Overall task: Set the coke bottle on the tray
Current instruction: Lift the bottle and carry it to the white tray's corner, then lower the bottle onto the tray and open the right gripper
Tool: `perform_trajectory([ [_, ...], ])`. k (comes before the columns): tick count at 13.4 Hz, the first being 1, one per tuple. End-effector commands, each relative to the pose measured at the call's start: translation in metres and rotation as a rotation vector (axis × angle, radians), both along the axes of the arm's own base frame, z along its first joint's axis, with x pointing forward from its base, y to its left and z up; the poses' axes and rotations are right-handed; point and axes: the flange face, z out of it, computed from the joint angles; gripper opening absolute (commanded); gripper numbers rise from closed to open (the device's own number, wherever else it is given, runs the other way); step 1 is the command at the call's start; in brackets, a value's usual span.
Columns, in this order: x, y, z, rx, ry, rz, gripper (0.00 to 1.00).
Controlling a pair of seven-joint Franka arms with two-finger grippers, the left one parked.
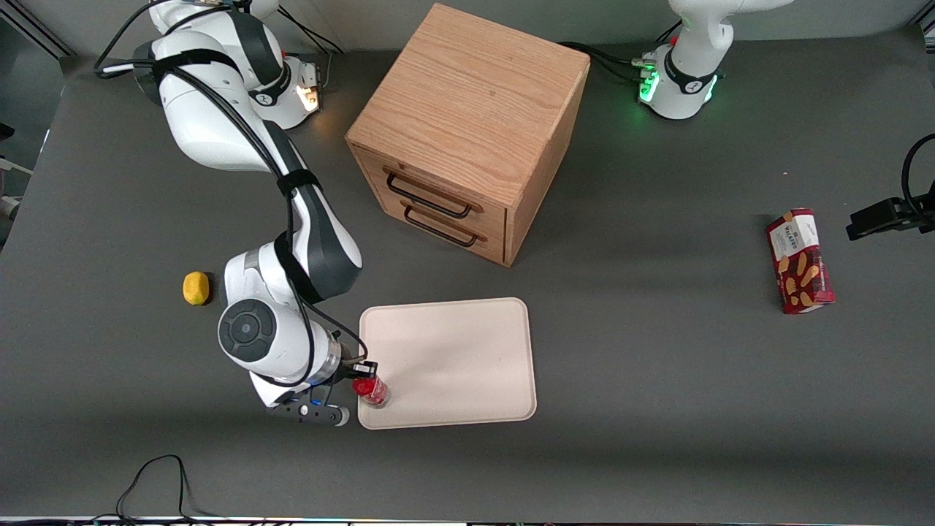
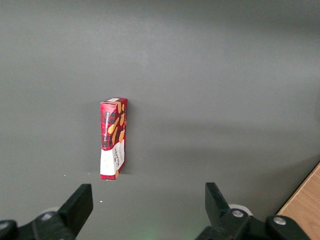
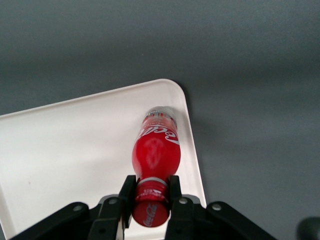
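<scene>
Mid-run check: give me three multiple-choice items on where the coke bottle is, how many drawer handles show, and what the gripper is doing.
1. The coke bottle is over:
A the tray's corner
B the cabinet top
C bare table beside the lemon

2. Handles on the wooden cabinet:
A one
B two
C four

3. The gripper is:
A open above the biscuit box
B shut on nothing
C shut on the bottle's neck

Answers: 1 A, the tray rim curves beside its base. 2 B, two dark handles show. 3 C, jaws clamp below the cap.
</scene>
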Motion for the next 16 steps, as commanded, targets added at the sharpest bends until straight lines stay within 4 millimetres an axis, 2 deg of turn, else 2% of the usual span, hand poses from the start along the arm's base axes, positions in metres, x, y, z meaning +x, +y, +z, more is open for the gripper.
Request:
perform_trajectory([
  [1, 0.0054, 0.0037, 0.0062, 0.032, -0.021, -0.059, 0.19],
  [2, 0.0061, 0.0038, 0.0027, 0.032, -0.024, -0.061, 0.22],
  [3, 0.0065, 0.0037, 0.0017, 0.03, -0.026, -0.061, 0.38],
  [5, 0.0063, 0.0047, -0.0006, 0.028, -0.027, -0.059, 0.4],
  [6, 0.0061, 0.0045, -0.0013, 0.028, -0.025, -0.059, 0.48],
  [7, 0.0065, 0.0039, -0.0012, 0.027, -0.027, -0.06, 0.76],
  [8, 0.0063, 0.0045, -0.0018, 0.028, -0.027, -0.06, 0.99],
  [16, 0.006, 0.0042, -0.0033, 0.026, -0.024, -0.059, 1.0],
])
